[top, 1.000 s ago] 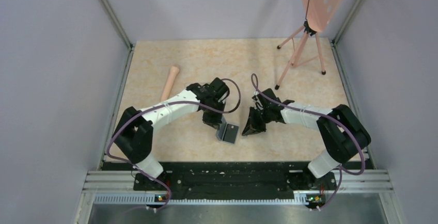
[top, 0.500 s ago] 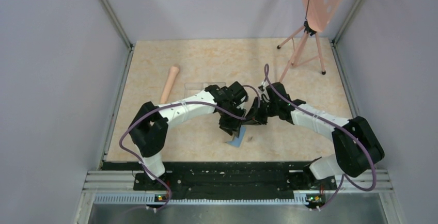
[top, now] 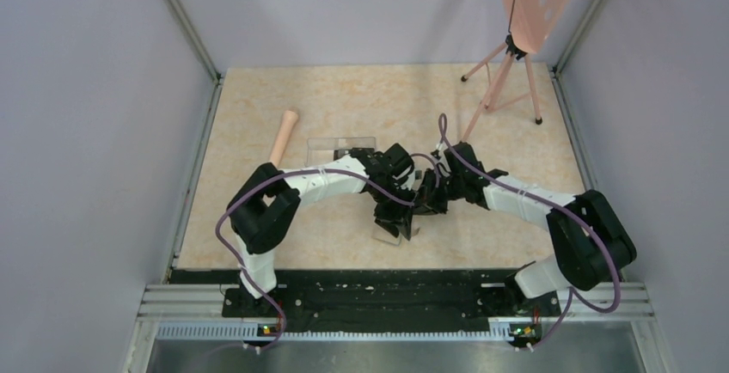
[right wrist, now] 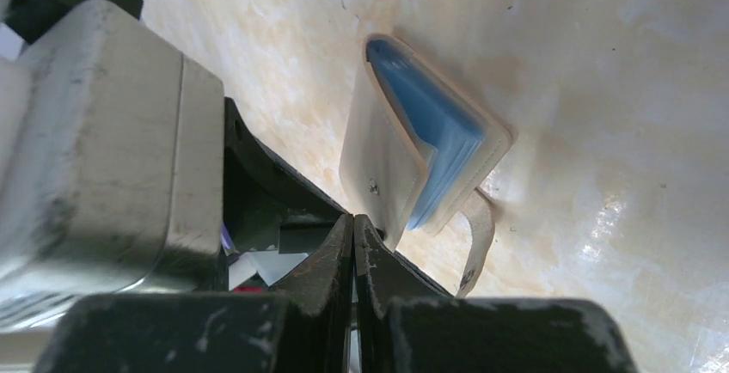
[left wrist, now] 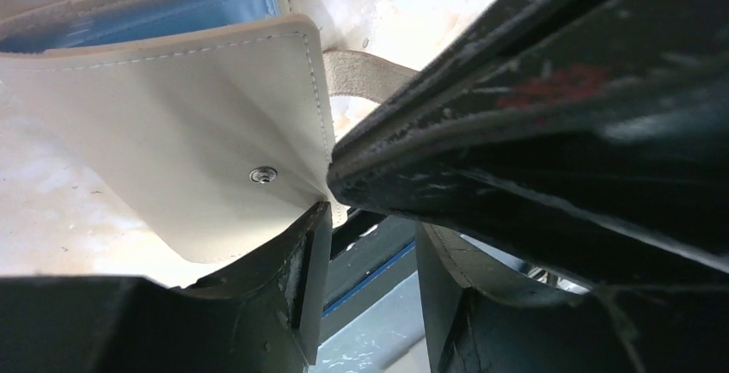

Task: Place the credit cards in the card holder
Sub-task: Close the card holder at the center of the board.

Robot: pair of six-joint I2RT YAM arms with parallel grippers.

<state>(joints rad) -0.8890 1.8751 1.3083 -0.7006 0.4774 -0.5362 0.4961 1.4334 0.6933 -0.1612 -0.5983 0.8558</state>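
1. Because both wrists crowded together over the near middle of the tabletop (top: 344, 98), the overhead view showed only a pale sliver of the card holder (right wrist: 378, 162) beneath them.
2. The card holder lay on the tabletop half open, its tan flap lifted and blue pockets showing inside.
3. The left pincer (left wrist: 370, 248) stood apart, its fingers either side of a gap just below the flap's snap. The blurred blue and dark shapes in that gap could not be identified.
4. The right pincer (right wrist: 353, 223) was pressed together tip to tip, and its tip touched the flap's edge. Whether anything thin sat between its fingers could not be told.
5. Farther back were a clear box (top: 342, 143), partly covered by the left arm, a wooden stick (top: 282, 137) and a tripod (top: 503, 89), whose top was cut off.
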